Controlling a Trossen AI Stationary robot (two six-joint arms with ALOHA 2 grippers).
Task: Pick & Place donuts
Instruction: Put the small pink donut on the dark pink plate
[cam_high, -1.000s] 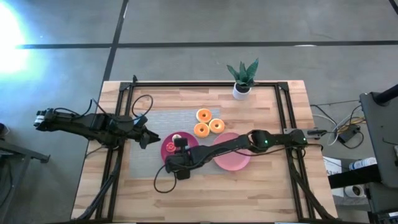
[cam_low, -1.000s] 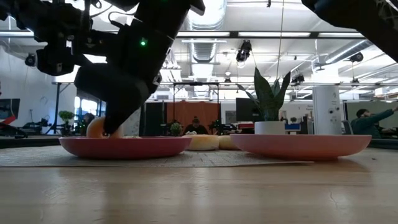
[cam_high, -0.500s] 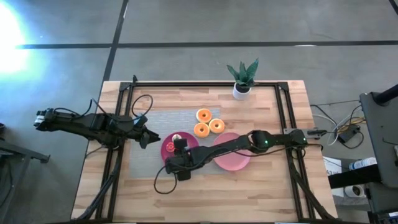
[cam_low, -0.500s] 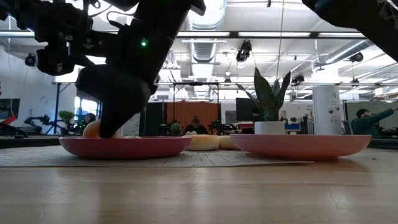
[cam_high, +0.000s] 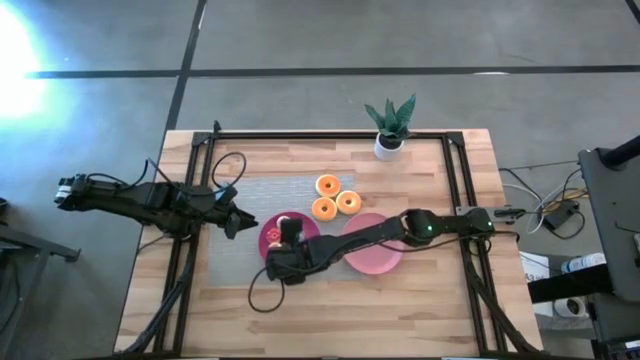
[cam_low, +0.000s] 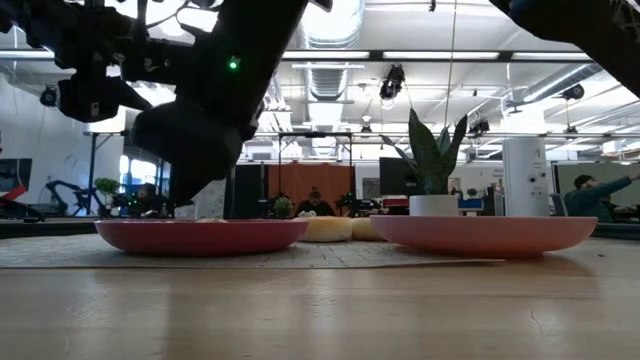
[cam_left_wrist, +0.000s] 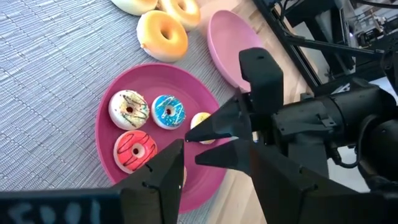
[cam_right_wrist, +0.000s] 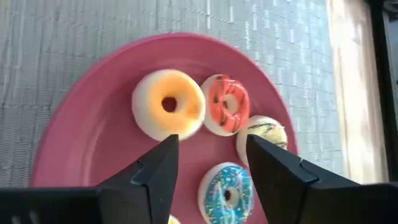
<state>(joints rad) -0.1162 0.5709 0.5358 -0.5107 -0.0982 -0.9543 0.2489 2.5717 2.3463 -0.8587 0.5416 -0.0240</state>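
High view: two plates on the wooden surface (cam_high: 300, 310), magenta plate (cam_high: 272, 230) left of pink plate (cam_high: 375, 260); three donuts (cam_high: 327, 186) on the mat beyond them. Right pincer (cam_high: 283, 262) over the magenta plate's near edge. Left pincer (cam_high: 243, 224) parked just left of it, open and empty.

Low view: both plates seen edge-on, one potted plant (cam_low: 433, 160) behind.

Left wrist view: five donuts on the magenta plate.

Right wrist view: right pincer spread open, gripping nothing, above the yellow-iced donut (cam_right_wrist: 168, 111); red, whitish and blue ones beside it.

Five donuts (cam_right_wrist: 169, 111) on left plate (cam_right_wrist: 81, 149), three donuts (cam_high: 337, 197) behind, second plate (cam_high: 375, 256) right, plant (cam_high: 389, 125) behind
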